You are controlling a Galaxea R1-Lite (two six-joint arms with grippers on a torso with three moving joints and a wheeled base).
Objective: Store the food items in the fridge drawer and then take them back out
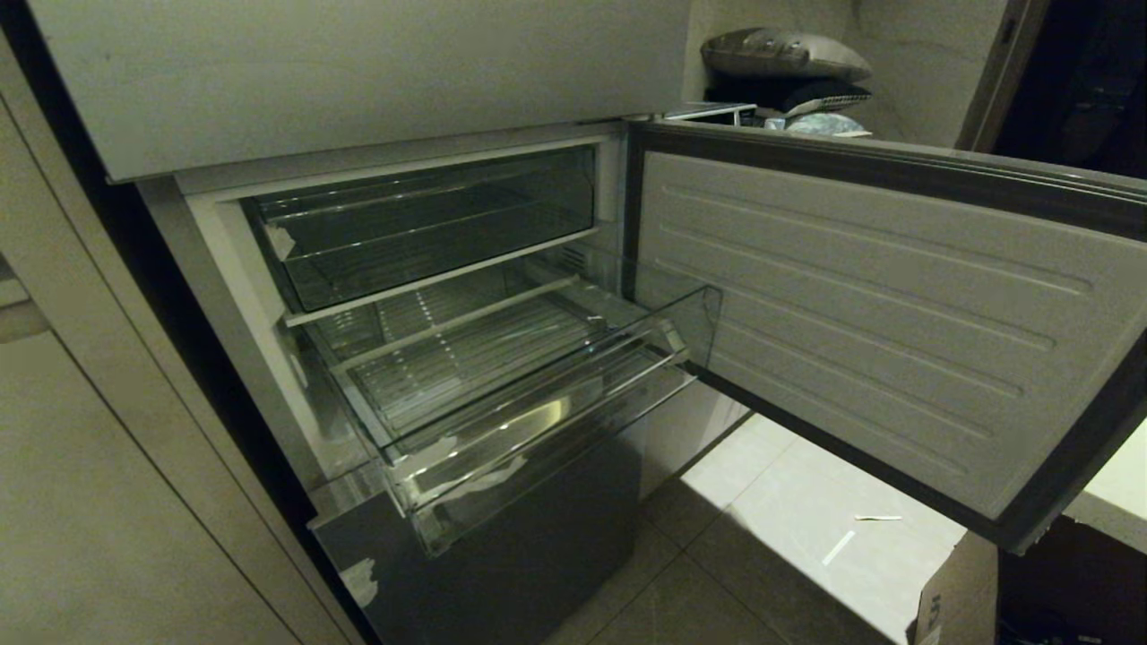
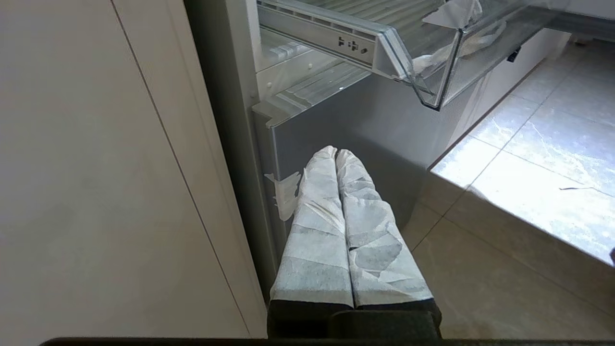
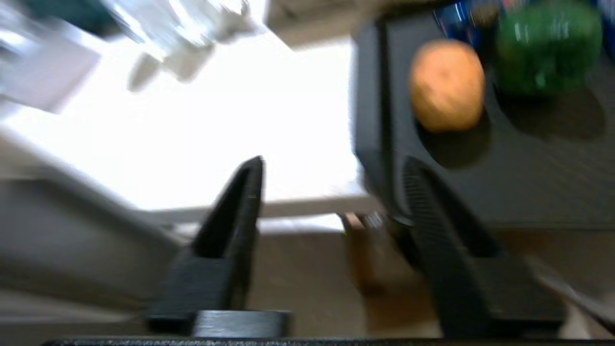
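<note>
one clear plastic fridge drawer (image 1: pixel 538 430), ribbed floor, pulled out with nothing in it. one rounded matte tan food item (image 3: pixel 447 85) sits on a dark surface beside one glossy green pepper (image 3: pixel 547 45). right gripper (image 3: pixel 331 173): two black fingers spread, holding nothing. left gripper (image 2: pixel 336 153): two white-wrapped fingers pressed together

Neither arm shows in the head view. Over on the left wrist view, the left claw (image 2: pixel 336 156) hangs low and idle, pointing forward and slightly down, its two fingers (image 2: pixel 317 230) wrapped in white crinkled covering and pressed flat together from base to tip, nothing between them. On the right wrist view, the right claw (image 3: pixel 331 168) is spread, its two bare black fingers (image 3: pixel 240 202) well apart with ribbed inner pads showing, and the gap between them holds nothing.
</note>
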